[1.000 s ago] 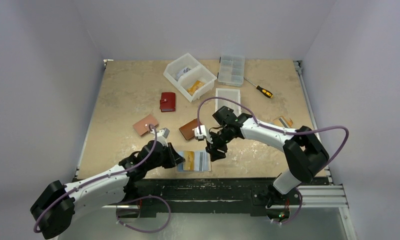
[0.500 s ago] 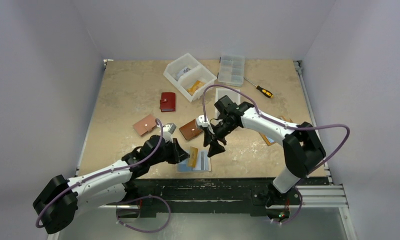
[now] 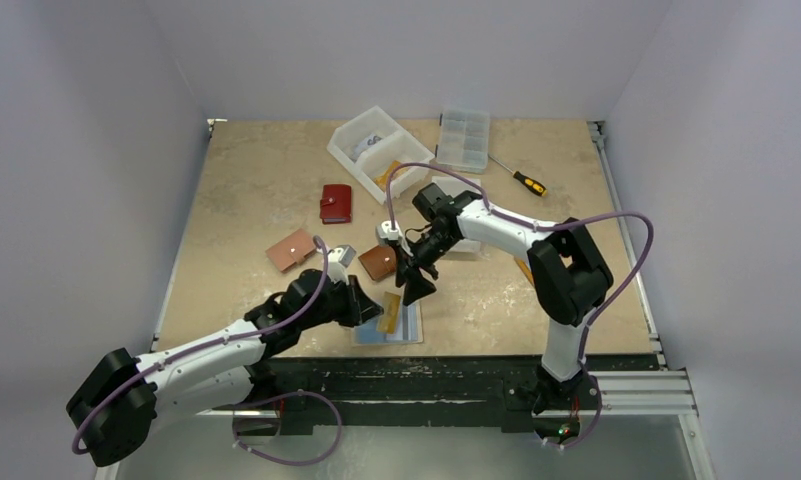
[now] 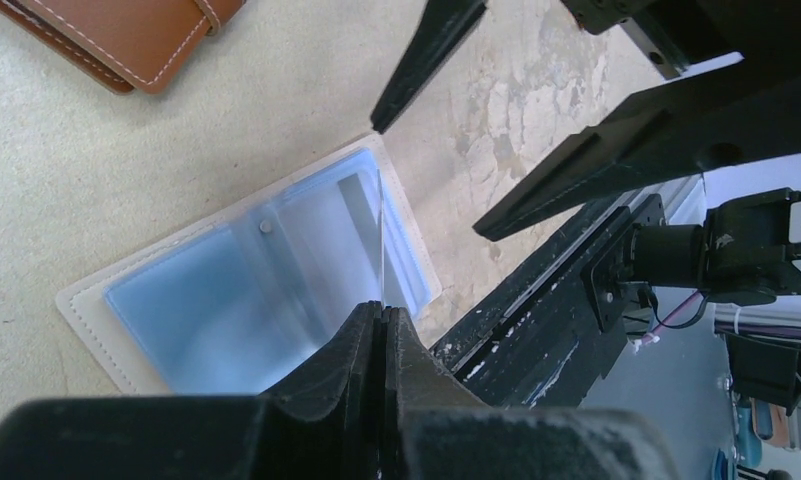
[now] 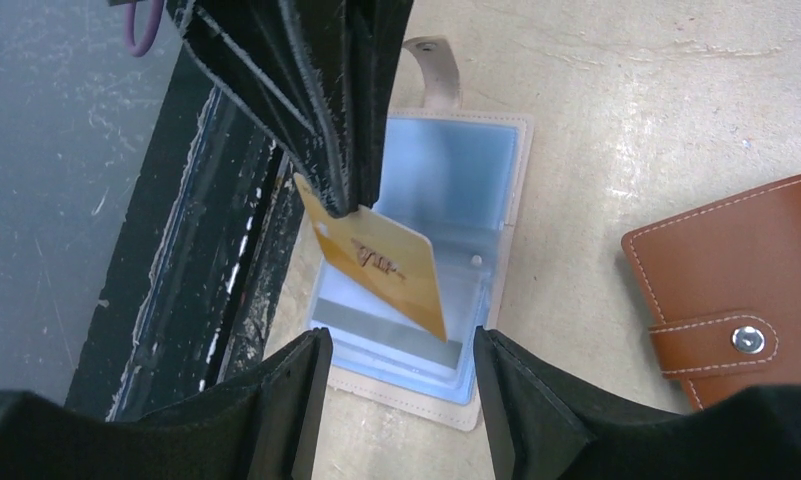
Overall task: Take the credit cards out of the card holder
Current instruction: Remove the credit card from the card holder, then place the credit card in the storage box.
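The card holder [image 3: 404,326] lies open near the table's front edge, a pale cover with blue plastic sleeves [image 5: 456,160]. My left gripper [image 4: 384,308] is shut on a gold credit card [image 5: 386,265]. It holds the card tilted on edge over the sleeves, seen edge-on as a thin line in the left wrist view. In the top view that card [image 3: 390,310] stands just right of the left gripper [image 3: 364,303]. My right gripper [image 5: 401,370] hangs open just above the holder's far edge, nothing between its fingers. A grey strip [image 5: 391,335] shows in a lower sleeve.
A brown wallet [image 3: 379,262] lies shut just behind the holder, a tan one [image 3: 291,250] to the left and a red one [image 3: 336,203] further back. At the back stand a white bin [image 3: 381,152] and a clear organiser [image 3: 464,140], with a screwdriver [image 3: 521,180] nearby.
The left gripper has raised the gold card from lying flat on the holder to standing tilted. The right arm has swung left over the holder, and its jaws have opened a little wider.
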### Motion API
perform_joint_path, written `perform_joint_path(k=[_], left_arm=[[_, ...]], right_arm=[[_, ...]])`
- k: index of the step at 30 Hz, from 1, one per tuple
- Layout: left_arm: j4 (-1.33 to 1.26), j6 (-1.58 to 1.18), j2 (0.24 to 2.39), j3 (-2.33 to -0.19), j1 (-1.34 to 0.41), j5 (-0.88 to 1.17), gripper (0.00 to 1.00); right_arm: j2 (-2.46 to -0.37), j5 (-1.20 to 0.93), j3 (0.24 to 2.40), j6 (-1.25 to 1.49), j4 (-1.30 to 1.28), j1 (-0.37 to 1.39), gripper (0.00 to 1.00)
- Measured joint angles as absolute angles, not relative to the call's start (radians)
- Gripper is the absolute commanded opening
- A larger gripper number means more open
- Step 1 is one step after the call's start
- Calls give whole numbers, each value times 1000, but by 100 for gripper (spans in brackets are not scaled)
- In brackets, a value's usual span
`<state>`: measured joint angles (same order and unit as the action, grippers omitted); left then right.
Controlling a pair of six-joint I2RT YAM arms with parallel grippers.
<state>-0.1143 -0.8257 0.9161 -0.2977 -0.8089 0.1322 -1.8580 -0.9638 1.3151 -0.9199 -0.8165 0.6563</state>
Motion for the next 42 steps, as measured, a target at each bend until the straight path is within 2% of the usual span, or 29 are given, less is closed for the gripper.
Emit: perform_joint_path(k=[6,9,16,20,21,23,27,30,36,42], left_arm=[[-157,-825,923,-298,-817,158,0],[-178,-825,936,-298,-820,170,0],[-200,-823,954,-299,-821,185,0],[-201,-818,954,-300,-826,190,0],[-197,-814,953,-300,-826,185,0],[-190,-814,952,-300,-826,178,12],[-148,-815,902,-302,-829,128,45],[-101,-818,835,-317,-828,63,59],[4,-821,687,-360,-828,-85,78],[88,-832,614,-377,-827,-214,80]], right_arm=[[-1890,-991,1332,-917,-828,668,58],[-1892,-998,1332,-918,-834,677,52],[-1892,-1027,1332,-925,-858,683,26],[-1893,-1042,1332,-933,-868,680,0],[-1893,-1046,1332,-933,-876,680,0],[-1893,-1050,1332,-934,-886,680,0],[-1892,-1066,1332,-935,-891,679,0],[-1886,-1065,1332,-941,-903,672,0],[-1858,-1035,1388,-942,-941,592,0],[-1870,-963,1638,-870,-984,470,0]])
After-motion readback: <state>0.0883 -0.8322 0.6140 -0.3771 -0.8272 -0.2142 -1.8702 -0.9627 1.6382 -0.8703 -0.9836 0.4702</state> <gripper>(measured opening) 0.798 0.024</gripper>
